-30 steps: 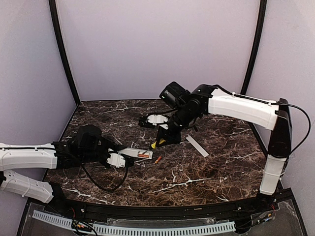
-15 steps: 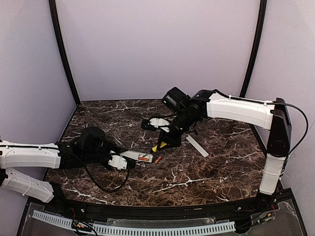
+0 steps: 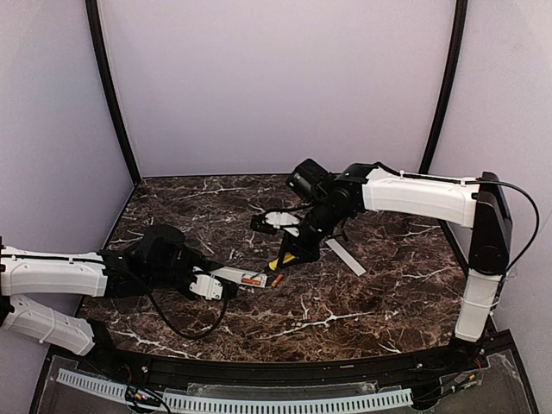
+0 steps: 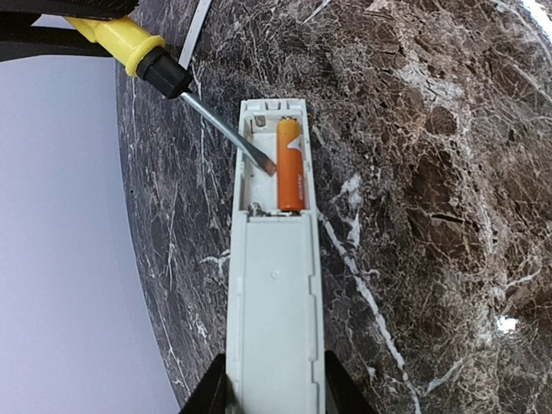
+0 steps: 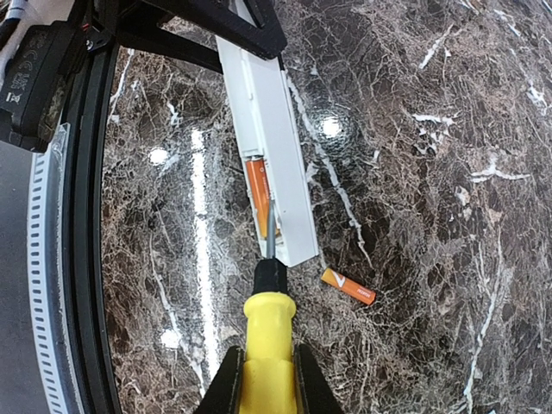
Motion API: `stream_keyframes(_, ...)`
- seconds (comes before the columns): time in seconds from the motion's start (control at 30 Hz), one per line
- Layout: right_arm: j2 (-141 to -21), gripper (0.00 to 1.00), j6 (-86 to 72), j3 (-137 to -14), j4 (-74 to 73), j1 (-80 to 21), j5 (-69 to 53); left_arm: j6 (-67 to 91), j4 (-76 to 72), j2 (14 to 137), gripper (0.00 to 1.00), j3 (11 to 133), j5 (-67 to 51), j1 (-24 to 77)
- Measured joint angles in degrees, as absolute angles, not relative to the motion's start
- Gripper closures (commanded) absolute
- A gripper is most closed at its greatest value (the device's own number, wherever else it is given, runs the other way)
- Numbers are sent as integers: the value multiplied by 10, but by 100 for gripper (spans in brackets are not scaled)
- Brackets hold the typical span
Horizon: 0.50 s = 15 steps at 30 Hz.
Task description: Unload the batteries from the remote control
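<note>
Soft, fairly bright light falls evenly from above, and shadows are faint. All three views are sharp. The glossy table (image 5: 414, 172) shows small white glare spots.

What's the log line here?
left gripper: remote control | right gripper: screwdriver, tip in bay | one battery seated | other battery on table

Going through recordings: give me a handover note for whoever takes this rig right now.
Left gripper: shut on the slim white rectangular remote control, open recess facing up.
Right gripper: shut on the yellow-handled screwdriver, blade tip inside the recess beside the seated orange battery.
Done: the loose orange battery lies on the dark marble table by the remote's end; the thin flat white strip lies apart.
Left: lever out the seated battery.
</note>
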<state>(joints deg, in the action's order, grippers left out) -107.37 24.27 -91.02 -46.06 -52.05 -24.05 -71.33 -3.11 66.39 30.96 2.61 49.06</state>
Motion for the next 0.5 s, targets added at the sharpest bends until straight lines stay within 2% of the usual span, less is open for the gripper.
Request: stream_keyframes(0.5, -1097, 100, 215, -922, -455, -504, -279, -712, -33, 668, 100, 306, 32, 490)
